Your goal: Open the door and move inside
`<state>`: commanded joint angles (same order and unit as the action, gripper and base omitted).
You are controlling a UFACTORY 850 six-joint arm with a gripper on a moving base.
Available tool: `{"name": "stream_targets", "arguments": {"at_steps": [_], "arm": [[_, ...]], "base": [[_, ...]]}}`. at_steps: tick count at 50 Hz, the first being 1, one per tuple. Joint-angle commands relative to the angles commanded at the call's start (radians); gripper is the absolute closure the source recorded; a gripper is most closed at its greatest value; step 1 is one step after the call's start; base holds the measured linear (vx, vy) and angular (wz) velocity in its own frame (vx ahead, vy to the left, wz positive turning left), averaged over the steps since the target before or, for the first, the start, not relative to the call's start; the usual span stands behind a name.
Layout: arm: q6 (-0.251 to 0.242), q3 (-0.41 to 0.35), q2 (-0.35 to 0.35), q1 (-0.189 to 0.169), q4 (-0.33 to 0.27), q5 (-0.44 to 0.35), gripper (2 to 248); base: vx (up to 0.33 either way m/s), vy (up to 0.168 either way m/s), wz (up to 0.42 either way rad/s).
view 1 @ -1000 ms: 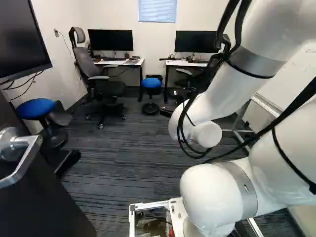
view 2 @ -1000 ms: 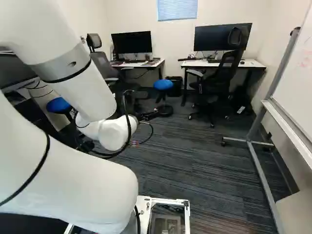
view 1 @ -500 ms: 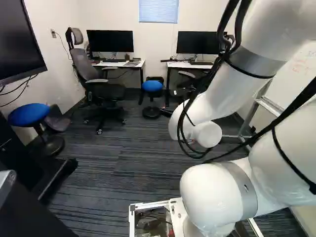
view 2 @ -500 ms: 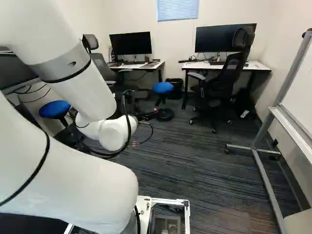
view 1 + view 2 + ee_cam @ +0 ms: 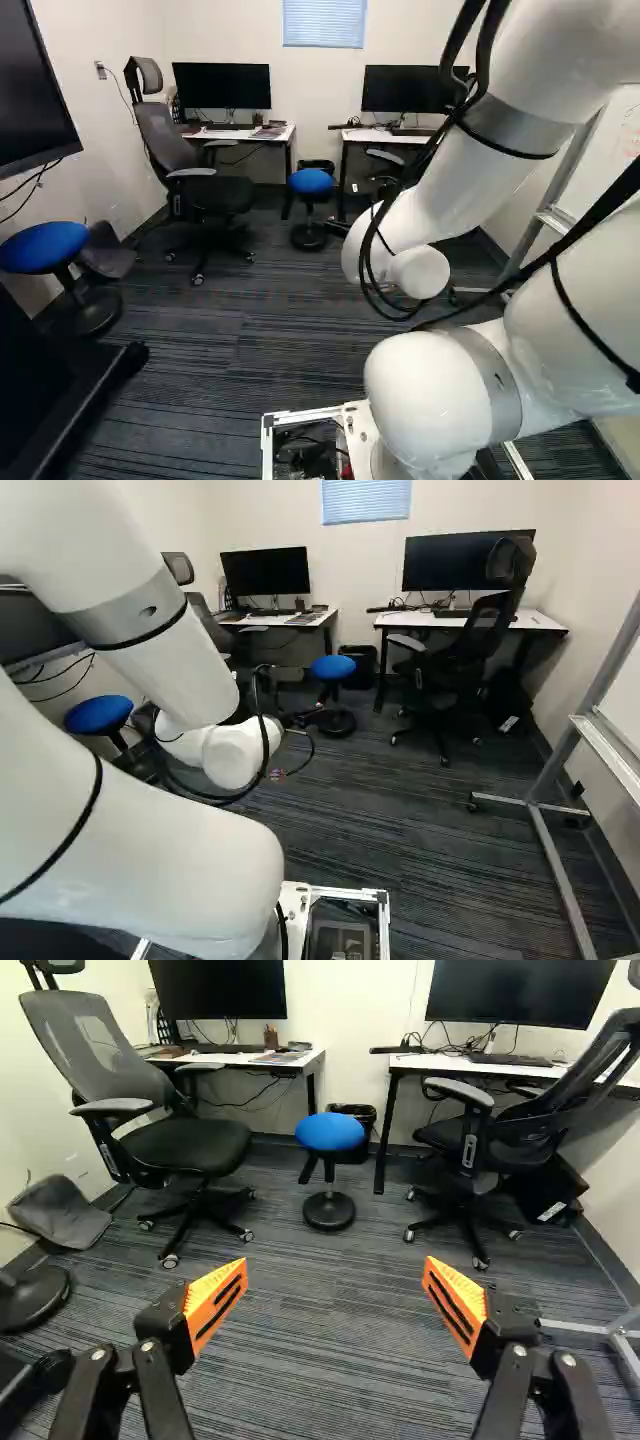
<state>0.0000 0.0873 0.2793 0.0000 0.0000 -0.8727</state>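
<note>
In the right base view, part of my black gripper (image 5: 305, 718) shows just past the arm's white wrist, in front of the far stool. The wrist view has the gripper (image 5: 335, 1295) wide open, its orange pads apart with only carpet seen between them. No door or door handle can be made out in any current view. The carpeted room floor (image 5: 330, 1360) stretches ahead of the fingers toward the desks.
A blue stool (image 5: 45, 247) and a black stand foot (image 5: 105, 385) are at the left. Ahead are another blue stool (image 5: 330, 1132), office chairs (image 5: 185, 1145) (image 5: 450, 670) and two desks (image 5: 480, 622). A wheeled whiteboard frame (image 5: 560, 865) stands right.
The base has moved forward. The dark door with its metal lever handle has slid out of the left base view at the left. The arm holds its pose.
</note>
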Motion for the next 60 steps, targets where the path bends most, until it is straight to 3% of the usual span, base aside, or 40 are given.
{"name": "stream_targets", "arguments": {"at_steps": [60], "arm": [[0.0,0.0,0.0,0.0,0.0,0.0,3]], "base": [[0.198,0.016,-0.011]]}}
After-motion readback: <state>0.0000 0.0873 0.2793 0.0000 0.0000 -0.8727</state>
